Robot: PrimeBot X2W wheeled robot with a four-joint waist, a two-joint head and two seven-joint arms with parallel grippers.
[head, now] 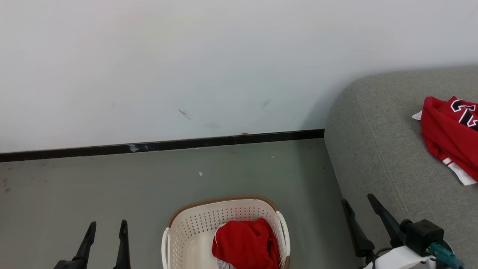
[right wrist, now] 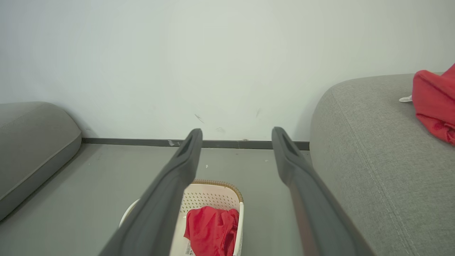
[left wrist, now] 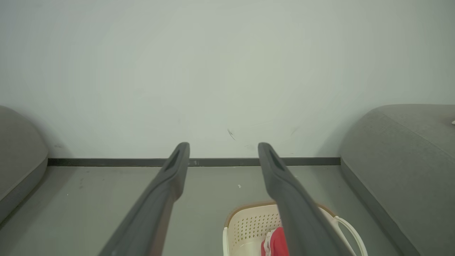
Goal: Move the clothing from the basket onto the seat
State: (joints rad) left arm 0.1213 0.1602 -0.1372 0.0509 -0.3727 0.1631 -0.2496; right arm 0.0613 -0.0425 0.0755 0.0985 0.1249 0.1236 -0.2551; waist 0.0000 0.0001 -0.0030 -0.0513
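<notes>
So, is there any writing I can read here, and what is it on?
Jersey on the sofa: black letters edged white, cut off by the picture's edge, unreadable.
Label in the basket: barcode print, too small to read.
Nothing legible to quote.

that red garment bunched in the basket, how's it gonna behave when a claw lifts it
Probably floppy: the red garment lies crumpled in folds, so it should sag from one pinch. Likely light, looking like thin cloth. A trailing end might drag on the basket wall.
</notes>
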